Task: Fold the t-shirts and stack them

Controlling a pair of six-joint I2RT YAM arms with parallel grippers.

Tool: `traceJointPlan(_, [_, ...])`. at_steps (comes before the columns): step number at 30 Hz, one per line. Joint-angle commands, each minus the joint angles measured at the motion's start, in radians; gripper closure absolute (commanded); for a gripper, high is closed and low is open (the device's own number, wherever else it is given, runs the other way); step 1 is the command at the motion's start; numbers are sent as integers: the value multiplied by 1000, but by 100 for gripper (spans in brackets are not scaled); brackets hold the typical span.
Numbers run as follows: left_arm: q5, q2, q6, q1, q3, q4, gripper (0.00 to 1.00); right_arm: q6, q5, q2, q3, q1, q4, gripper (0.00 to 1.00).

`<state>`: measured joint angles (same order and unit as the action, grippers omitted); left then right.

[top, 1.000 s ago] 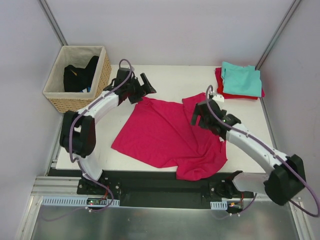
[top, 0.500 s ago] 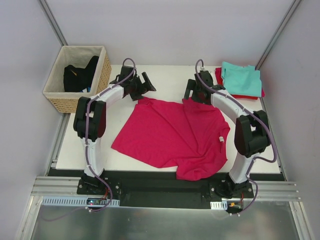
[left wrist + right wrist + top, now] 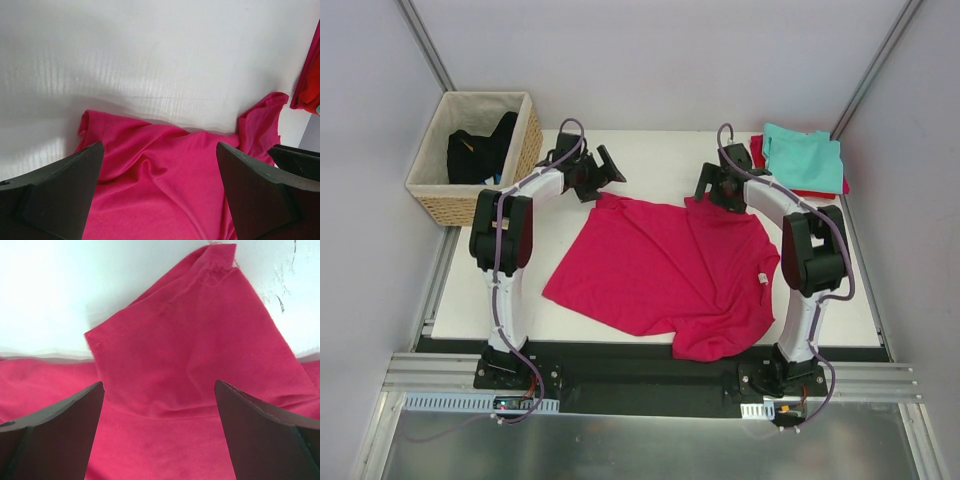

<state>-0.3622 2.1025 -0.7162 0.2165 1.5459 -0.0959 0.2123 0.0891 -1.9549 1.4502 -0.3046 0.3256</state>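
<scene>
A large magenta-pink t-shirt (image 3: 665, 270) lies spread and wrinkled on the white table (image 3: 660, 155), its white neck label (image 3: 761, 279) at the right. My left gripper (image 3: 602, 172) is open just above the shirt's far left corner (image 3: 150, 170), holding nothing. My right gripper (image 3: 716, 186) is open over the shirt's far right sleeve (image 3: 195, 340), holding nothing. A folded teal t-shirt (image 3: 803, 158) lies on a folded red t-shirt (image 3: 765, 185) at the table's far right corner. The red one also shows at the right edge of the left wrist view (image 3: 311, 85).
A woven wicker basket (image 3: 440, 195) stands left of the table with dark clothing (image 3: 480, 150) in it. Grey walls enclose the table on the left, far and right sides. A black rail (image 3: 640, 365) runs along the near edge.
My right arm swung from the shirt's right middle to the far sleeve, uncovering the neck label. My left gripper stayed at the far left corner with a small shift.
</scene>
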Motion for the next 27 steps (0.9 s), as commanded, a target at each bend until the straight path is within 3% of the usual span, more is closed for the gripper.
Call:
traceJointPlan(1, [-53,33,-23,9,75,1,5,9,-58,-31,59,35,-36,4])
traceJointPlan(18, [-40,109,-29,21,138,-18,5,50,-144,-157,153,65,-48,4])
traceJointPlan(27, [-69,-15,-9,21,68,-24,5,42,-146,-134,134,68,-53,4])
